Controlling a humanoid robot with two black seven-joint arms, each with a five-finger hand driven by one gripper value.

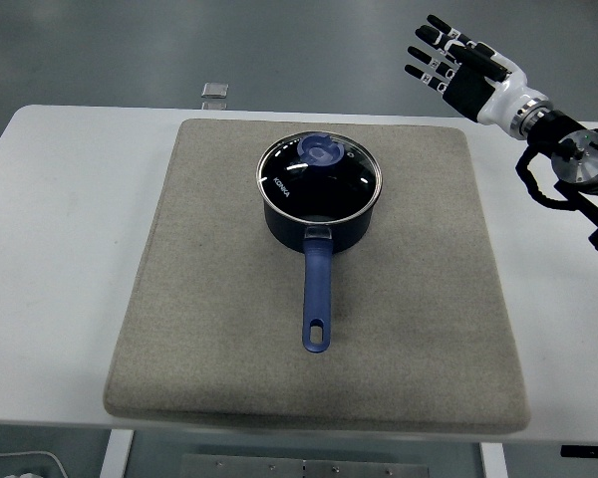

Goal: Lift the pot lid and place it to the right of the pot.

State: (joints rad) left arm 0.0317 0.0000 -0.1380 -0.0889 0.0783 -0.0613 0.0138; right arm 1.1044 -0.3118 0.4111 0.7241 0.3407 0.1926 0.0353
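Glass lid (319, 166) sits on the blue saucepan (317, 214), centred on the grey mat (179, 299). Right hand (451, 62) raised past the bench's far right corner, fingers spread, empty.

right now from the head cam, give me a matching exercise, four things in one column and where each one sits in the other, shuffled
Things:
1. pot lid
2. pot handle
3. right hand
4. grey mat

Places:
a. raised at the upper right, off the mat
b. closed on top of the pot
c. flat on the white table
d. pointing toward the table's near edge

Pairs: 1-b, 2-d, 3-a, 4-c
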